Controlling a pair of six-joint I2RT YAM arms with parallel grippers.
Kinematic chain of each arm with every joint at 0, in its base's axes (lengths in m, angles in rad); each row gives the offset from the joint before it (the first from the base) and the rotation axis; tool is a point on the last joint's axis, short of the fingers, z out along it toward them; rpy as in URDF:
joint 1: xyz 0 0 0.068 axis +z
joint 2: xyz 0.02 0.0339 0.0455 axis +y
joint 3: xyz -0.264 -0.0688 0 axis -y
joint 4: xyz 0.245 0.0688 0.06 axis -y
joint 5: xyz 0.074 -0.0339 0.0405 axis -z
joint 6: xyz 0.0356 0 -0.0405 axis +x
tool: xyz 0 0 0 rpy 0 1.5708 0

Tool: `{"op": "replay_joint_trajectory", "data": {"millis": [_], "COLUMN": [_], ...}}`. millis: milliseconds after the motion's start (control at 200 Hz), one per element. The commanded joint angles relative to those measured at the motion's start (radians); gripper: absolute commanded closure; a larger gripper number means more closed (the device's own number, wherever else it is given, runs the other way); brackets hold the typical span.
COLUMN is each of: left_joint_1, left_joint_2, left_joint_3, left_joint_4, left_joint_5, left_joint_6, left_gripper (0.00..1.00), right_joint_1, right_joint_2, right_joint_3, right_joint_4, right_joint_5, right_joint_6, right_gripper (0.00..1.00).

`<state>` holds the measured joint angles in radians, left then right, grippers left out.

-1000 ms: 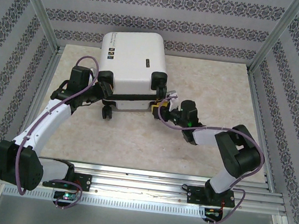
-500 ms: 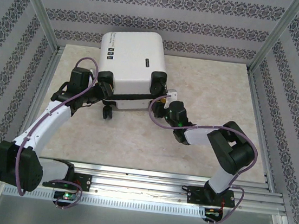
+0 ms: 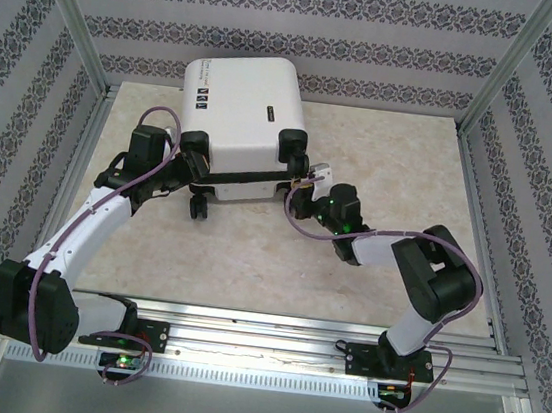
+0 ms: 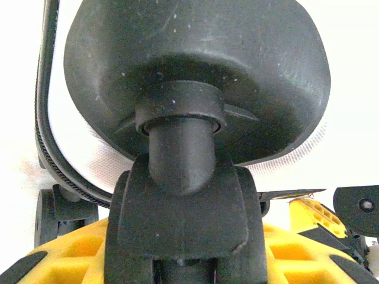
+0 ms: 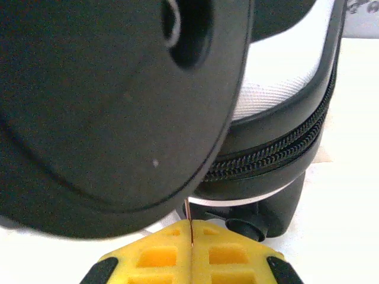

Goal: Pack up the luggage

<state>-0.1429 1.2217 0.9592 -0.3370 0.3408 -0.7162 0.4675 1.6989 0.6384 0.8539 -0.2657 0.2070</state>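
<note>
Top view, luggage: The white luggage (image 3: 242,112) lies closed on the desk (image 3: 391,170), just past both pincers.
Top view, left pincer: The left pincer (image 3: 192,156) is at one near corner of the luggage, right at a wheel.
Top view, right pincer: The right pincer (image 3: 302,184) is at the other near corner, touching the edge.
Top view, worry: The luggage only rests on a smooth desk. If one arm pulls hard, I think it could slide or turn and not open.
Left wrist view, left pincer: Its fingers (image 4: 65,254) sit on both sides of a black wheel leg (image 4: 186,201) and are clamped on it. The white shell (image 4: 284,157) is just above the pincer.
Left wrist view, worry: A wheel like this can likely spin on its peg. The hold may twist and slip off. Then nothing keeps the luggage in place.
Right wrist view, right pincer: Its yellow fingers (image 5: 148,260) are pressed together. A thin sliver (image 5: 188,210) pokes up from between them. It may be a zip tab, but I cannot tell.
Right wrist view, close by: A big black wheel (image 5: 118,106) hangs just above the pincer. The zip (image 5: 278,154) runs up and to its right.
Right wrist view, worry: Such a tiny hold could slip out with one tug. The wheel is so near that a small lift could bump it.
</note>
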Motion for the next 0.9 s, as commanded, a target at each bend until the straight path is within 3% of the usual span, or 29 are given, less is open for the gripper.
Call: {"op": "replay_joint_trajectory", "data": {"millis": [0,405,670,894], "left_joint_1": [-0.007,-0.006,-0.006,-0.007], "left_joint_2": [-0.062,-0.061,-0.062,-0.064], "left_joint_3": [0.022,0.037,0.039,0.042], "left_joint_4": [0.159,0.14,0.137,0.133], "left_joint_5": [0.047,0.045,0.048,0.049], "left_joint_6": [0.019,0.033,0.031,0.032], "left_gripper": [0.96,0.96,0.96,0.96], "right_joint_1": [-0.058,-0.075,-0.075,-0.072], "right_joint_2": [-0.031,-0.01,0.021,0.042], "right_joint_3": [0.002,0.011,0.042,0.061], "right_joint_4": [0.042,0.036,0.039,0.038], "right_joint_5": [-0.22,-0.279,-0.274,-0.266], "right_joint_6": [-0.045,-0.036,-0.018,-0.009], "right_gripper": [1.0,1.0,0.81,0.74]}}
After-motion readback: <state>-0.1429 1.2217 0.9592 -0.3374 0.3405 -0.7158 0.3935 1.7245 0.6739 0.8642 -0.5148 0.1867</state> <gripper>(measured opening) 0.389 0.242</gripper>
